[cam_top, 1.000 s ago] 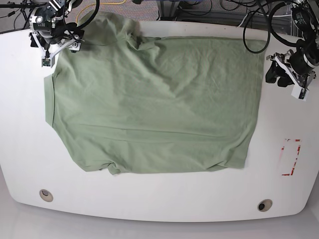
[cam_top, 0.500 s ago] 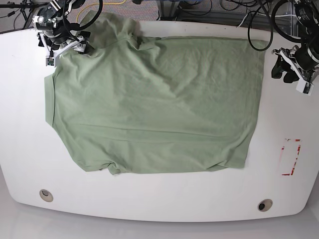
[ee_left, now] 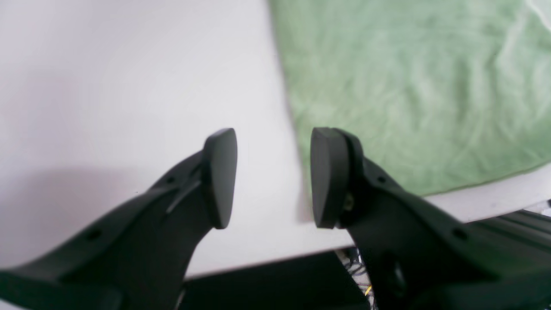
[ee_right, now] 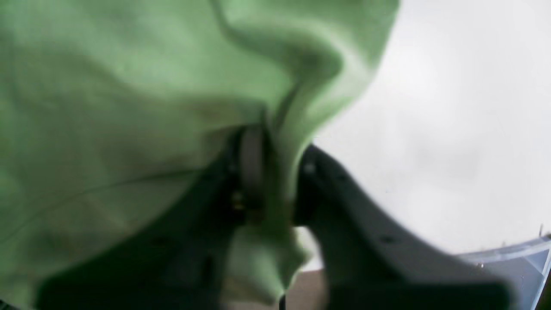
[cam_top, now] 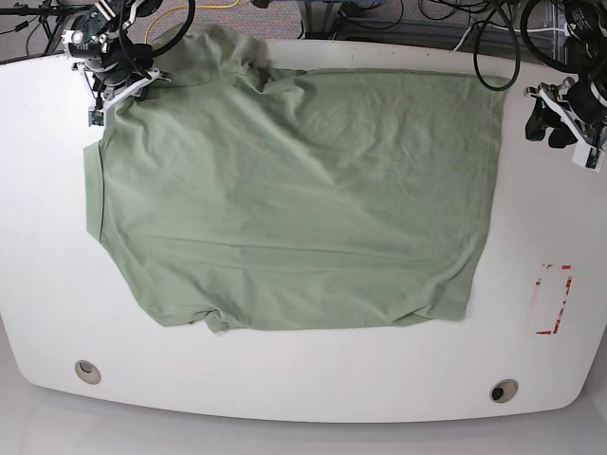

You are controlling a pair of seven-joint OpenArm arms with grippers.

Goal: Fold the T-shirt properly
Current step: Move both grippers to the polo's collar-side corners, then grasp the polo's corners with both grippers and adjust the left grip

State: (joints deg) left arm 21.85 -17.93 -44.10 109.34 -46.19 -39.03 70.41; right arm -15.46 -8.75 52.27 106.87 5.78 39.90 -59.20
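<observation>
Since a second ago my right pincer has clamped onto a bunched fold of the T-shirt near the collar end, and my left pincer has drifted toward the far edge of the table without changing its gap.

Nearest me in the base view are two round ports in the table, one toward each front corner, and a red-edged marker lying on bare white surface beside the shirt's hem side. Beyond them the shirt lies flat, plain side up, covering most of the middle of the table, lightly wrinkled, with one sleeve showing at the far left. I count one shirt and two arms.

At the far edge, the right wrist view shows green cloth pinched between closed jaws. The left wrist view shows its jaws partly apart and holding nothing, hovering over bare table just beside the shirt's hem edge.

As I judge it, folding has barely begun: the near side is folded in, one corner is gripped, and the opposite corner has yet to be taken.
</observation>
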